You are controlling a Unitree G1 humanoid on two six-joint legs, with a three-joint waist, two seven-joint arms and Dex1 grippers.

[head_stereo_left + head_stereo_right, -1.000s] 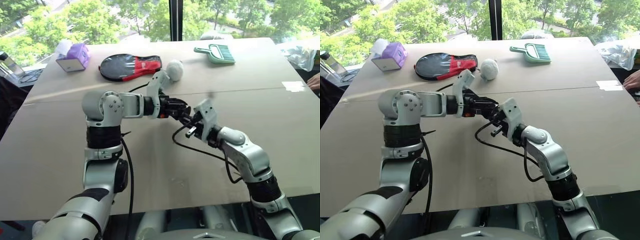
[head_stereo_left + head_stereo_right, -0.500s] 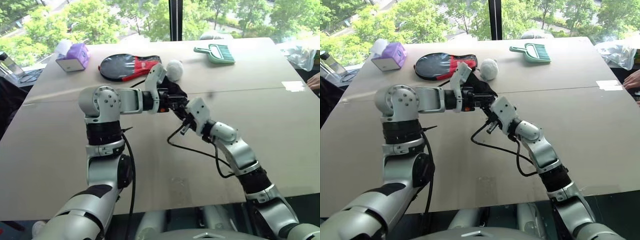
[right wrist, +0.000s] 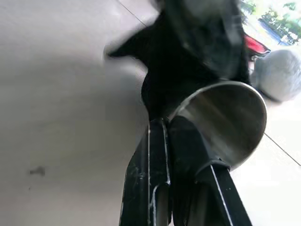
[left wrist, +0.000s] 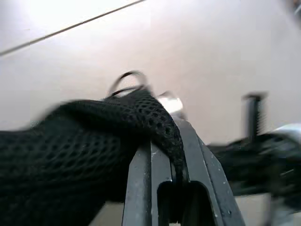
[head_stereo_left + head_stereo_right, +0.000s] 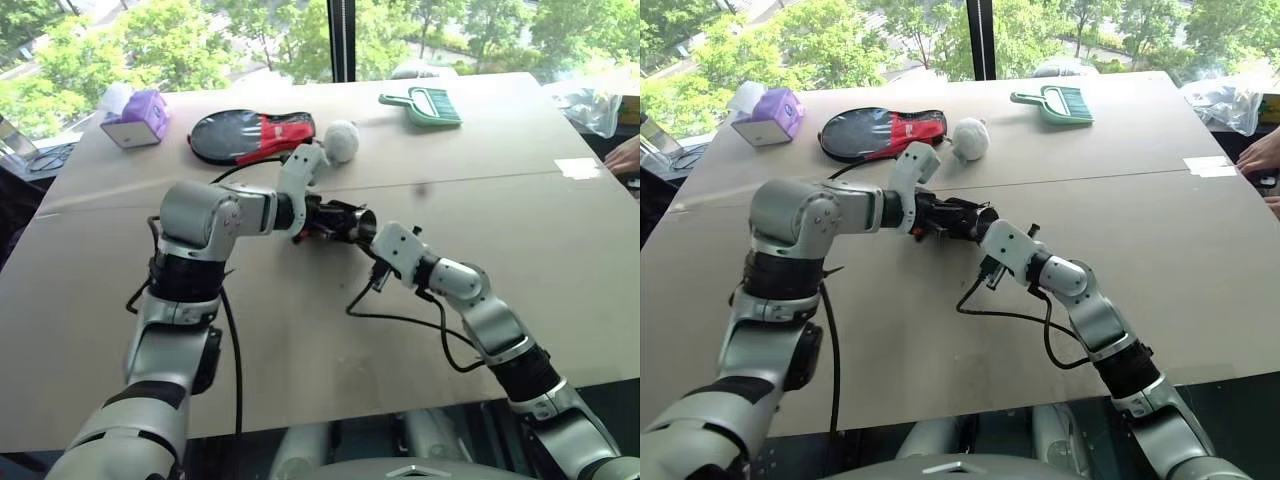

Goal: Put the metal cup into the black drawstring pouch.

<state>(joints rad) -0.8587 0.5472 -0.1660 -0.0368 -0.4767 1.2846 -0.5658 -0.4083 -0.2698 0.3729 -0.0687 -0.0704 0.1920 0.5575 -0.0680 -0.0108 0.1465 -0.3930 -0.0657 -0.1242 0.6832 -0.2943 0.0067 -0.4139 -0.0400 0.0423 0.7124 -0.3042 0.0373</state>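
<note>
The insertion step is in hand. The left gripper (image 4: 162, 188) has its fingers clamped on the mesh edge of the black drawstring pouch (image 4: 80, 150), and the right gripper (image 3: 176, 155) has its fingers closed on the rim of the metal cup (image 3: 225, 117). In the head views the two hands meet low over the middle of the bench (image 5: 560, 250), with the cup (image 5: 352, 222) pressed up against the pouch (image 5: 322, 218). How much of the cup is already inside the fabric cannot be told; its open mouth faces the right wrist camera and the black cloth lies just beyond it.

Judging from this, the next move calls for opening the left gripper to let go of the pouch edge and take a new grip while the right hand keeps hold of the cup, then letting go of the rim so the cup stays inside.

Compared with a second ago, both hands have come down closer to the bench surface and both wrists have rolled; the left forearm now reaches lower and more across. The paddle cover (image 5: 250, 133), the pale ball (image 5: 341, 141) and the green brush (image 5: 425, 104) lie as before.
</note>
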